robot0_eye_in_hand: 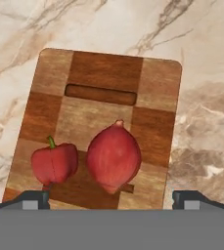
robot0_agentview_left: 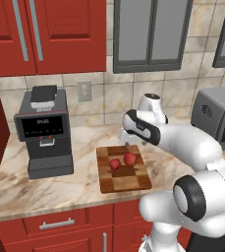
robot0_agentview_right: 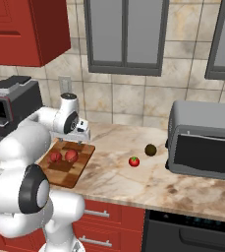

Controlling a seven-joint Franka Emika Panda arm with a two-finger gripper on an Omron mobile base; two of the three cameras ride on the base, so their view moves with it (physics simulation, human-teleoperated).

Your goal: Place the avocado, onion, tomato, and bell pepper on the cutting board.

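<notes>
Marble kitchen counter [robot0_agentview_right: 119, 182] under red cabinets, with a coffee machine [robot0_agentview_left: 44, 130] toward its left end and a toaster oven [robot0_agentview_right: 205, 138] toward its right. Between them, near the front edge, lies the checkered cutting board [robot0_eye_in_hand: 108, 73] — red onion [robot0_eye_in_hand: 113, 157] and red bell pepper [robot0_eye_in_hand: 55, 162] sit side by side mid-board. The gripper [robot0_eye_in_hand: 111, 197] hovers above them, jaws wide and empty, likely just unloaded. Tomato [robot0_agentview_right: 133, 161] and avocado [robot0_agentview_right: 151, 149] wait on bare counter beside the toaster oven — not yet collected.

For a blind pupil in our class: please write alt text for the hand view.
A red onion and a smaller red bell pepper lie side by side on a checkered wooden cutting board on a marble counter, seen from above the open gripper.
</notes>
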